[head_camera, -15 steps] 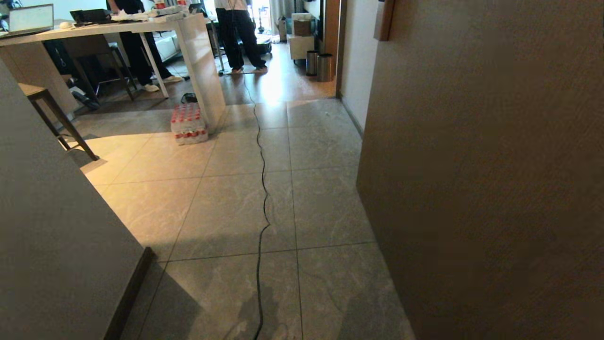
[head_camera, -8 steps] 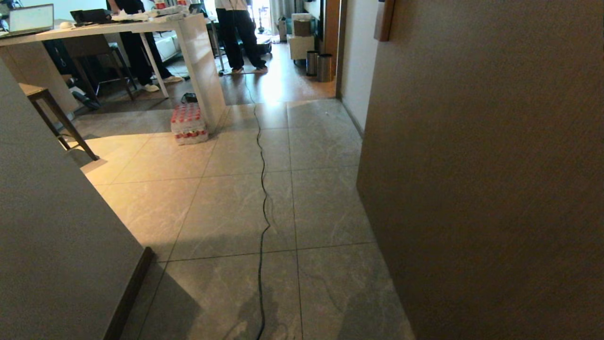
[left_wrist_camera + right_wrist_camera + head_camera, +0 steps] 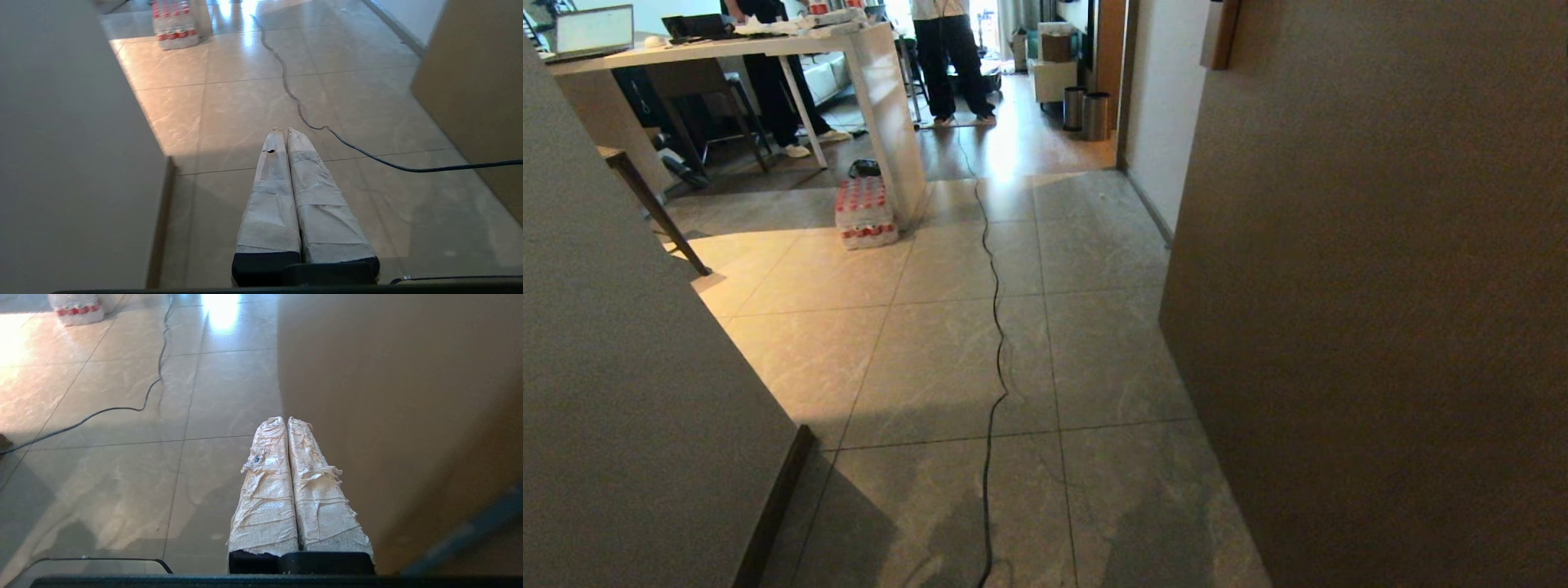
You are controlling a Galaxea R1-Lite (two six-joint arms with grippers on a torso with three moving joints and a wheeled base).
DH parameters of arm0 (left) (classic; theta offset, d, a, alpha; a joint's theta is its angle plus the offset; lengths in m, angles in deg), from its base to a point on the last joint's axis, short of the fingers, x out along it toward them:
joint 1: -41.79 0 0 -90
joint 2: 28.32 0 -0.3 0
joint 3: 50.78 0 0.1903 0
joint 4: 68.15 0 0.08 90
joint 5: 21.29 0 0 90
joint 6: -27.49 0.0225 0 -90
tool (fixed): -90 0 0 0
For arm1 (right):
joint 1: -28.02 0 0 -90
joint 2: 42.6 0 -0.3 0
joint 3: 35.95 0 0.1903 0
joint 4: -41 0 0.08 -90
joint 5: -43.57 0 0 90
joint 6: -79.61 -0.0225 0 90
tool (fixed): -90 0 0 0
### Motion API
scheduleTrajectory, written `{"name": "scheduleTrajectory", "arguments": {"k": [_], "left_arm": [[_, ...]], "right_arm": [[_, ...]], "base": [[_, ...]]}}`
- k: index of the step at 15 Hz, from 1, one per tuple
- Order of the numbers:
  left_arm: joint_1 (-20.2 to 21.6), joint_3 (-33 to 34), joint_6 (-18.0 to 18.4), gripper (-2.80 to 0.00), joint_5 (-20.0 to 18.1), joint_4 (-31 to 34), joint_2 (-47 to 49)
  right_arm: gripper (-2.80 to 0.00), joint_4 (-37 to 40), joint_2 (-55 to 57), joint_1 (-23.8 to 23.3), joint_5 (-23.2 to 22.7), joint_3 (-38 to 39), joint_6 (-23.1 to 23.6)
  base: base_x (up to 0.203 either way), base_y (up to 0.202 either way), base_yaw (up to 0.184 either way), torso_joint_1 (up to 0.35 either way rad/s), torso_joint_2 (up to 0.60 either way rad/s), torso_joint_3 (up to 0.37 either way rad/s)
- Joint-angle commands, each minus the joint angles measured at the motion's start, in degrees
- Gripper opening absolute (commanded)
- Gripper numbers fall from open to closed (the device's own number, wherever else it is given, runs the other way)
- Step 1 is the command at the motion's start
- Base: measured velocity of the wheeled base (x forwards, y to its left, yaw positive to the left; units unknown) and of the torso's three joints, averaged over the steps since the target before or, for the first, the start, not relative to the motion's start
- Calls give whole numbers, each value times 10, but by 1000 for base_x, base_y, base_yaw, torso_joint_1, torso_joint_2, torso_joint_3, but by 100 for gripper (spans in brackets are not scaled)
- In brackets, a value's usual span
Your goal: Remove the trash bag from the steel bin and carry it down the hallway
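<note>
1. Left gripper [image 3: 284, 130]: both cloth-wrapped fingers pressed together with nothing between them, held low over the hallway [image 3: 947, 359] tiles. Right gripper [image 3: 286, 419]: likewise closed and empty, close beside the brown wall panel [image 3: 1380, 327]. Neither arm appears in the head view; both look parked, probably because the robot is far from its target and has nothing to grasp yet.
2. Steel bin [image 3: 1096, 116]: two steel cylinders stand side by side at the far end, against the wall corner where the tiles give way to wooden floor. Which one holds the trash bag cannot be told, and no bag is visible from here.
3. Black cable [image 3: 995, 327]: one, snaking along the tiled floor towards the far room, lying in the likely path of travel.
4. Pack of bottles [image 3: 866, 214]: one shrink-wrapped pack with red caps, set on the floor against the end leg of the white table [image 3: 882, 106].
5. Persons: two, only legs in dark trousers visible, one behind the table [image 3: 780, 98], one in the far room [image 3: 952, 65].
6. Laptop [image 3: 592, 31]: one, open on the table's far-left part.
7. Judged stage: approach only; bag removal not begun.
</note>
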State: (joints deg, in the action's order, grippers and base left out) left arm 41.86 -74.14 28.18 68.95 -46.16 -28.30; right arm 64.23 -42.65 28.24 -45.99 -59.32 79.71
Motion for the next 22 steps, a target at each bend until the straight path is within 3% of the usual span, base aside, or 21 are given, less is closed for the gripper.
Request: {"name": "scheduleTrajectory", "arguments": {"k": [1, 22], "left_arm": [[0, 7, -3, -280, 1, 1, 0], [0, 7, -8, -280, 0, 1, 0]], "right_arm": [[-280, 0, 0, 0, 0, 0, 0], [-280, 0, 0, 0, 0, 0, 0]], "base": [[0, 186, 0, 7, 2, 2], [0, 8, 0, 0, 0, 0]]}}
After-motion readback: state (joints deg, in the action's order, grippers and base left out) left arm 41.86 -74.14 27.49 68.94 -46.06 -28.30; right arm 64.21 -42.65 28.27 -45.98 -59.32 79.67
